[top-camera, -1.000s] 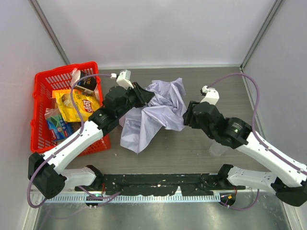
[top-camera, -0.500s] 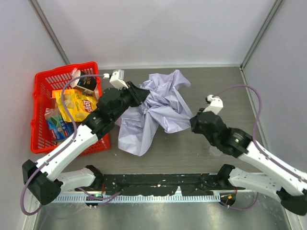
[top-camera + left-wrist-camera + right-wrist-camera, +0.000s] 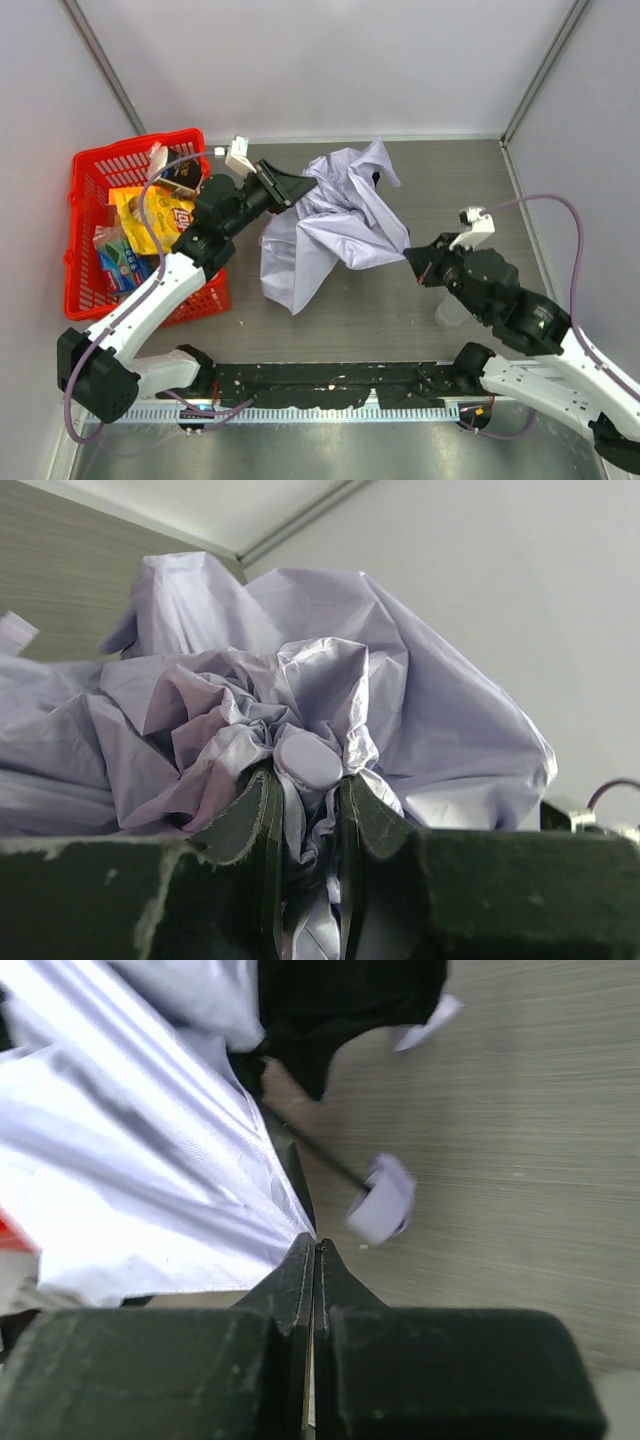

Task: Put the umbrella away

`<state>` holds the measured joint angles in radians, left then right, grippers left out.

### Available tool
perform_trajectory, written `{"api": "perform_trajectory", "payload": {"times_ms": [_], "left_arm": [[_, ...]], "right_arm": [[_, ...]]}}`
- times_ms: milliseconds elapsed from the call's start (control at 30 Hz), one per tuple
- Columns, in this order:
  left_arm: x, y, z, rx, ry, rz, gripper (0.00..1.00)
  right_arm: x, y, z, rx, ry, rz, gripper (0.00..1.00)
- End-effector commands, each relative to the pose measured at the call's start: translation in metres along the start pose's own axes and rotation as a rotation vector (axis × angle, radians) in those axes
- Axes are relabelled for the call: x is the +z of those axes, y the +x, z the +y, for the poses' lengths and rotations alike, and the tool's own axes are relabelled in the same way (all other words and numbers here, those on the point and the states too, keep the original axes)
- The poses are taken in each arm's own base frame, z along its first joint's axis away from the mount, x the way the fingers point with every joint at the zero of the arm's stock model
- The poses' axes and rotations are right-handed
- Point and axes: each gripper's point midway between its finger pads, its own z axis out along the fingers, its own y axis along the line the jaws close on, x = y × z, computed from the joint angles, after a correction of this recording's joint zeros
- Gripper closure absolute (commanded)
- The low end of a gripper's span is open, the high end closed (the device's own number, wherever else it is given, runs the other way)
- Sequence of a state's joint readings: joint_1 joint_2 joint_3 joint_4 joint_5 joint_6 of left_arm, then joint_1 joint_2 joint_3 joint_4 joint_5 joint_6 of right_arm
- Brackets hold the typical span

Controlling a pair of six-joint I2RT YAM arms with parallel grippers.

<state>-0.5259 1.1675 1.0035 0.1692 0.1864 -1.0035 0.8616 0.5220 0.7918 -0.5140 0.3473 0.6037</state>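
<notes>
1. Grey-brown wood-grain worktop [image 3: 450, 170], closed in by plain white walls [image 3: 320, 60] at the back and on both sides, with grey metal corner posts [image 3: 100, 70] slanting up where the walls meet.
2. Along the near edge, a black mounting plate [image 3: 330, 380] carrying both arm bases, then a strip of bare brushed metal [image 3: 330, 450].
3. At the far left, against the side wall, a red plastic basket [image 3: 85, 170] on the worktop, holding a yellow snack bag [image 3: 165, 215] and a blue packet [image 3: 120, 265].
4. At mid-worktop, just right of the basket, the umbrella [image 3: 335, 215]: pale lavender canopy crumpled in a loose heap, stretched between the two arms, lower folds trailing onto the worktop toward the near side.
5. Over the basket's right-hand side, the left arm [image 3: 150, 295]; left jaws clenched on bunched canopy fabric around a small rounded cap [image 3: 308, 760], at the heap's far-left side.
6. From the right, the right arm [image 3: 520, 310]; right jaws pressed tight together at the canopy's right-hand corner, fabric edge running into their tips, seemingly pinched there.
7. In the right wrist view, a thin black shaft [image 3: 325, 1160] slanting over the wood grain, ending in a small pale handle [image 3: 380, 1205], blurred; beyond it, a little lavender tab [image 3: 430, 1015].
</notes>
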Motion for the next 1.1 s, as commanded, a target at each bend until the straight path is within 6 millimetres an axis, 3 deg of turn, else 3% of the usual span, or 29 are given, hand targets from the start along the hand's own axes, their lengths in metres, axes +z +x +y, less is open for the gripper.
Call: {"api": "perform_trajectory", "payload": {"times_ms": [0,67,167,200,233,267,333,367,433,467,500,533,567,600,633,667,700,767,867,900,933,967,1067], "left_arm": [[-0.01,-0.022,-0.056,0.013,0.226,-0.033,1.0],[-0.011,-0.021,-0.055,0.038,0.217,-0.024,1.0],[-0.015,-0.026,-0.061,0.074,0.259,-0.004,1.0],[-0.016,-0.026,-0.061,0.079,0.27,0.006,1.0],[-0.019,-0.028,-0.062,0.089,0.288,0.007,1.0],[-0.021,-0.028,-0.063,0.101,0.305,0.008,1.0],[-0.027,-0.029,-0.067,0.117,0.355,0.006,1.0],[-0.028,-0.027,-0.067,0.115,0.368,0.009,1.0],[-0.028,-0.029,-0.063,0.105,0.358,0.006,1.0],[-0.027,-0.029,-0.06,0.103,0.343,0.007,1.0],[-0.024,-0.029,-0.055,0.102,0.311,0.013,1.0],[-0.02,-0.029,-0.046,0.106,0.258,0.017,1.0],[-0.018,-0.03,-0.038,0.108,0.202,0.028,1.0],[-0.016,-0.029,-0.029,0.113,0.15,0.034,1.0],[-0.015,-0.031,-0.024,0.12,0.117,0.027,1.0],[-0.014,-0.031,-0.019,0.12,0.092,0.029,1.0],[-0.014,-0.033,-0.016,0.123,0.071,0.024,1.0],[-0.014,-0.034,-0.011,0.133,0.036,0.022,1.0],[-0.015,-0.037,0.004,0.142,-0.062,0.007,1.0],[-0.016,-0.04,0.008,0.139,-0.094,-0.006,1.0],[-0.014,-0.04,0.011,0.137,-0.117,-0.007,1.0],[-0.014,-0.041,0.012,0.136,-0.135,-0.01,1.0],[-0.013,-0.044,0.018,0.119,-0.186,-0.025,1.0]], "right_arm": [[-0.013,-0.006,-0.036,-0.175,0.24,0.11,0.97],[-0.015,-0.018,-0.013,-0.223,0.124,0.102,0.86],[-0.027,-0.04,-0.009,-0.341,0.078,0.036,0.99],[-0.032,-0.032,0.016,-0.363,-0.089,0.064,0.99],[-0.047,-0.041,0.041,-0.399,-0.264,-0.028,0.99],[-0.062,-0.033,0.069,-0.398,-0.469,-0.043,0.99],[-0.097,-0.038,0.101,-0.347,-0.735,-0.199,0.99],[-0.11,-0.047,0.107,-0.311,-0.795,-0.275,0.99],[-0.112,-0.048,0.106,-0.259,-0.79,-0.284,0.99],[-0.106,-0.048,0.099,-0.245,-0.739,-0.266,0.97],[-0.099,-0.047,0.097,-0.238,-0.704,-0.241,0.84],[-0.092,-0.055,0.082,-0.199,-0.58,-0.219,0.72],[-0.07,-0.056,0.07,-0.184,-0.452,-0.178,0.61],[-0.073,-0.068,0.06,-0.182,-0.358,-0.16,0.53],[-0.053,-0.062,0.058,-0.202,-0.289,-0.089,0.33],[-0.059,-0.073,0.057,-0.217,-0.25,-0.069,0.32],[-0.043,-0.065,0.06,-0.245,-0.222,-0.003,0.32],[-0.042,-0.073,0.082,-0.315,-0.299,0.029,0.32],[-0.034,-0.102,0.116,-0.336,-0.381,-0.035,0.33],[-0.033,-0.094,0.134,-0.344,-0.474,0.01,0.33],[-0.018,-0.095,0.149,-0.334,-0.504,0.023,0.33],[-0.016,-0.092,0.162,-0.333,-0.562,0.04,0.33],[0.034,-0.082,0.175,-0.356,-0.517,0.056,0.29]]}}
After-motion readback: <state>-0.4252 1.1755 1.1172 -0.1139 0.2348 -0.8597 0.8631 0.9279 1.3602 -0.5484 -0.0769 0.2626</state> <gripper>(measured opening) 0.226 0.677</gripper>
